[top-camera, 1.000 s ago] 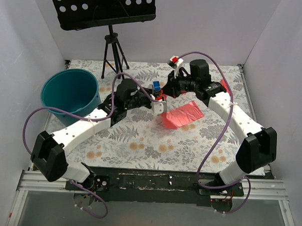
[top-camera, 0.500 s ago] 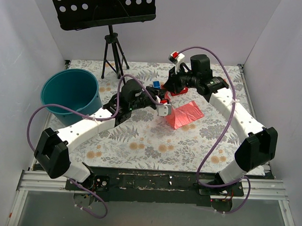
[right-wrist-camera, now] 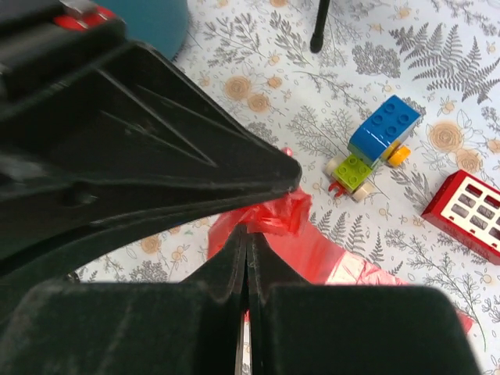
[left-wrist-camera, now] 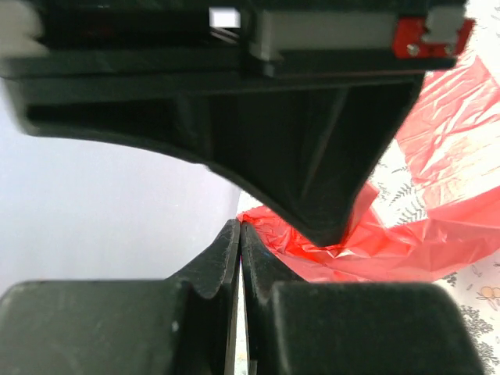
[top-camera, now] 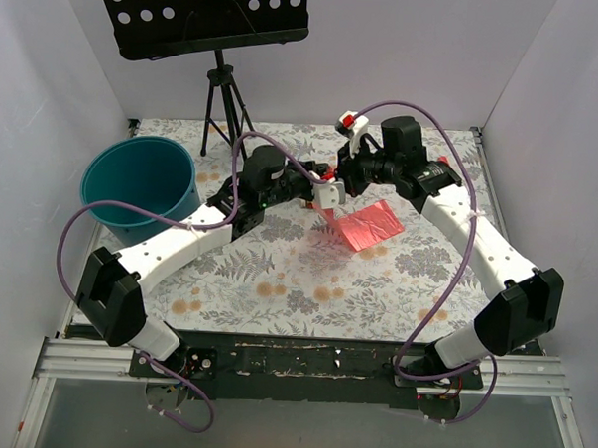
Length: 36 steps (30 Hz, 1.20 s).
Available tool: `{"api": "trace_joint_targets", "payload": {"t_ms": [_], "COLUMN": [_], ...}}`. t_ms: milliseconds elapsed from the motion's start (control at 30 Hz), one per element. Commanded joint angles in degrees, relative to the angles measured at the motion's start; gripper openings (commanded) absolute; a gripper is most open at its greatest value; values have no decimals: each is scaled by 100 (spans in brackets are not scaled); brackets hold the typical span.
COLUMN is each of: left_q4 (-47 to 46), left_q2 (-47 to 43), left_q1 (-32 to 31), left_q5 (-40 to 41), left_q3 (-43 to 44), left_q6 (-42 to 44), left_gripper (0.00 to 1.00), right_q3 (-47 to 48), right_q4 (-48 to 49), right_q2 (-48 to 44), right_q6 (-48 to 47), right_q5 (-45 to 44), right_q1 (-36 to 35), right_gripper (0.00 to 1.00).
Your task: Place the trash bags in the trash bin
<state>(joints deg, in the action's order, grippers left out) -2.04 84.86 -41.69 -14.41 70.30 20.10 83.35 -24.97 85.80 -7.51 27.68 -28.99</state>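
Observation:
The trash bag [top-camera: 370, 225], a thin pink-red film, lies at the table's middle with its near-left corner pulled up into a peak. My left gripper [top-camera: 326, 197] is shut on that corner; in the left wrist view the crinkled bag [left-wrist-camera: 437, 234] starts right at the closed tips [left-wrist-camera: 241, 226]. My right gripper [top-camera: 342, 182] meets it from the other side, shut, with the film [right-wrist-camera: 275, 216] bunched at its tips [right-wrist-camera: 247, 236] and red showing between the fingers. The teal trash bin [top-camera: 139, 182] stands at the far left, apart from both grippers; its edge [right-wrist-camera: 152, 19] shows in the right wrist view.
A black music stand on a tripod [top-camera: 225, 92] rises at the back left, beside the bin. A small blue and green brick car [right-wrist-camera: 375, 144] and a flat red box with white squares [right-wrist-camera: 469, 211] lie on the floral cloth behind the bag.
The left gripper has moved back and to the right, lifting the bag's corner a little higher. The right gripper has moved only a little and still meets it at that raised corner.

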Motion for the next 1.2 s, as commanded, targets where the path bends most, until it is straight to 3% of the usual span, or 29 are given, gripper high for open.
{"api": "trace_joint_targets", "payload": {"t_ms": [0,100,200,400,600,933,1167], "left_q4": [169,328,240,-945,-1237,-1263,-1070], "left_q2": [-75,-320,-426,-330,-576,-110,-418], "left_q1": [-6,-93,-216,-208,-252,-67,-93], "left_q5": [-491,-983,-862,-615,-1072,-668,-1002], "left_q3": [10,-209,-342,-825,-896,-887,-870], "left_q6": [46,493,828,1277,1225,1383,1400], "left_gripper": [0,0,0,0,0,0,0], "right_q3": [103,-108,-83,94,-336,-74,-363], "right_q4": [448,660,582,168,203,238,458], "right_q2": [-344,-318,-204,-335,-275,-564,-231], "right_q6": [257,408,426,276,-286,-32,-383], "right_q5": [281,255,369,563,-149,484,-263], "right_q1": [7,113,210,69,218,87,350], "right_gripper": [1,1,1,1,1,1,1]}}
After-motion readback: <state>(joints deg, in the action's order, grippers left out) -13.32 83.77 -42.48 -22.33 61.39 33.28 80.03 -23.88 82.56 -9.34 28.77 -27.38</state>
